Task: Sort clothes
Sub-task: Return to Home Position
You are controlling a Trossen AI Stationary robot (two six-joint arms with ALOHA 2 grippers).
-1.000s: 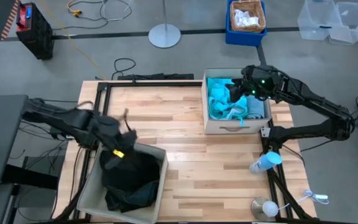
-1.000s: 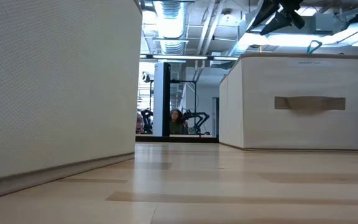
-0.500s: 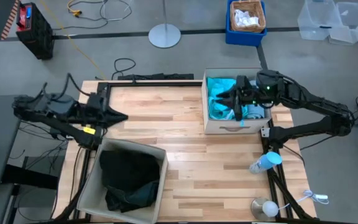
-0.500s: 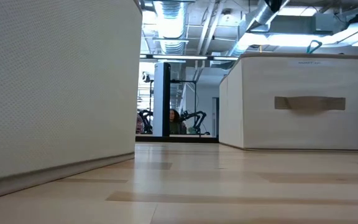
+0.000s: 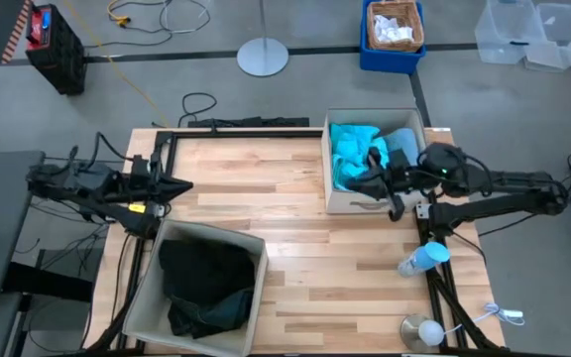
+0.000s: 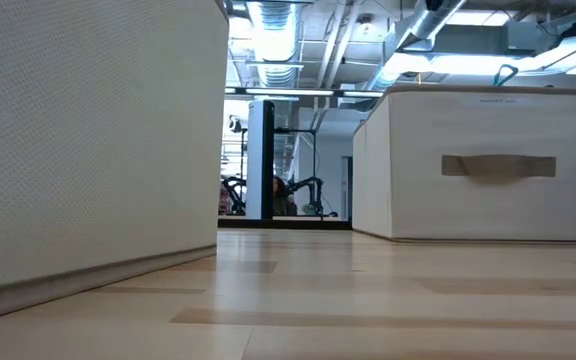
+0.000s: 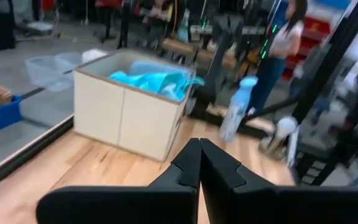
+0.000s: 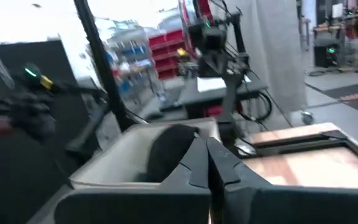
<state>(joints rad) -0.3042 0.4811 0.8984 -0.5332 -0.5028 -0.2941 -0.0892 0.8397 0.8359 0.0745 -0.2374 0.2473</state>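
The bright turquoise garment and the folded pale dusty-blue garment lie in the beige bin at the table's far right. The turquoise garment also shows in the left wrist view. The black garment lies with the dark green garment in the beige bin at the near left. It also shows in the right wrist view. My left gripper hovers shut and empty beyond the left bin. My right gripper hovers shut and empty over the right bin's near side.
Bare wood lies between the two bins. A water bottle and a white object sit on the table near its right edge. In the low view the left bin's wall stands close. People show in the room beyond.
My left gripper has risen from over the left bin and drawn back toward the table's far left; the black garment stays in the bin. My right gripper has drawn back from over the right bin's far part toward the table's near right, and the turquoise garment stays in the bin.
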